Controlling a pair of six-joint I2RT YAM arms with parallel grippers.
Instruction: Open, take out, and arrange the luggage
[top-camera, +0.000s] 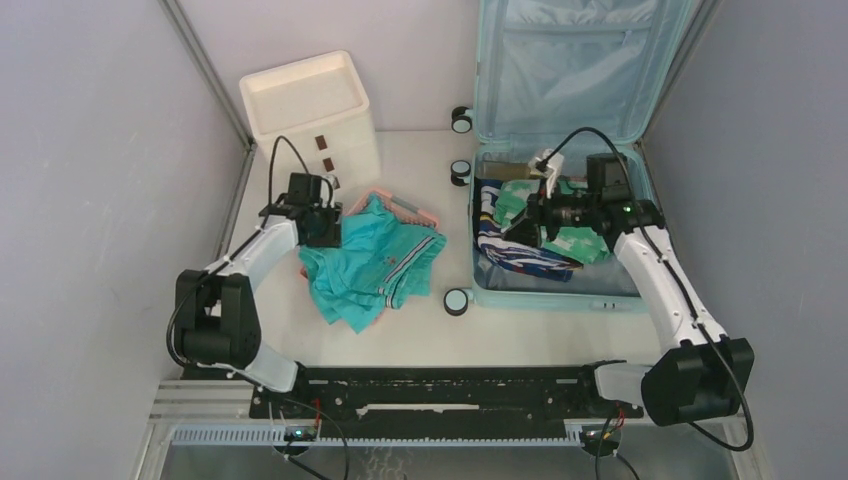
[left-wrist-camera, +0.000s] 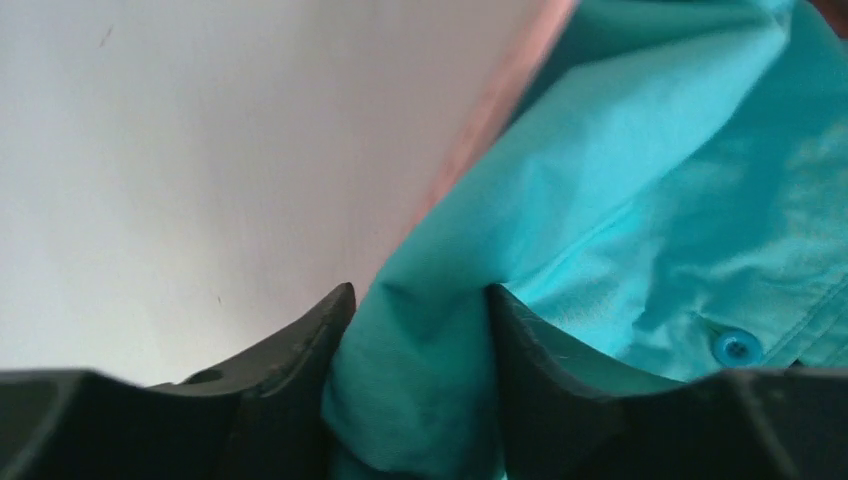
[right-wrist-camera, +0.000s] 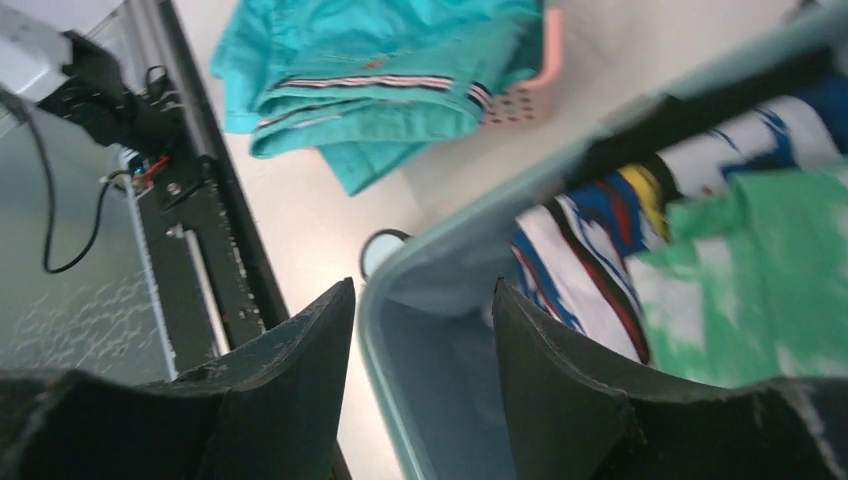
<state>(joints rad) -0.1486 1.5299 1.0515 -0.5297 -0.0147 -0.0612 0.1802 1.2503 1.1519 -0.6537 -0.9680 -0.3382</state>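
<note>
Nearest: teal garment (top-camera: 370, 265) heaped on table left of centre, covering most of pink basket (top-camera: 425, 212); only basket's far-right rim shows.

L gripper (left-wrist-camera: 418, 300) sits on the garment's far-left edge, well apart from the luggage (top-camera: 575, 75). Fingers stand apart w/ a teal fold filling the gap. Can't tell if it's pinched or lying loose.

Luggage is right of centre, open. Base half lies flat on table, lid half stands upright at the far side, lining facing the arms. Near-left wheel (top-camera: 456, 302) is just right of the garment.

R gripper (right-wrist-camera: 425, 300) hovers over the left side of the base, pointing left. Jaws parted, nothing between them. Wrist view shows the base wall running under the fingers.

In the base: blue/white/yellow patterned cloth (top-camera: 510, 250) at left, green-white cloth (top-camera: 570, 240) beside it, partly under the R wrist.

Hidden/unclear: lid top cut off by frame edge; R forearm covers the base's right rim; R wrist view is blurred on the clothes.

Orientation: all visible wheels on the left side, so wheel end points left. Long axis runs left-right; the two halves meet along the far edge of the base.

Farthest left: white drawer box (top-camera: 310, 110), behind the basket.
</note>
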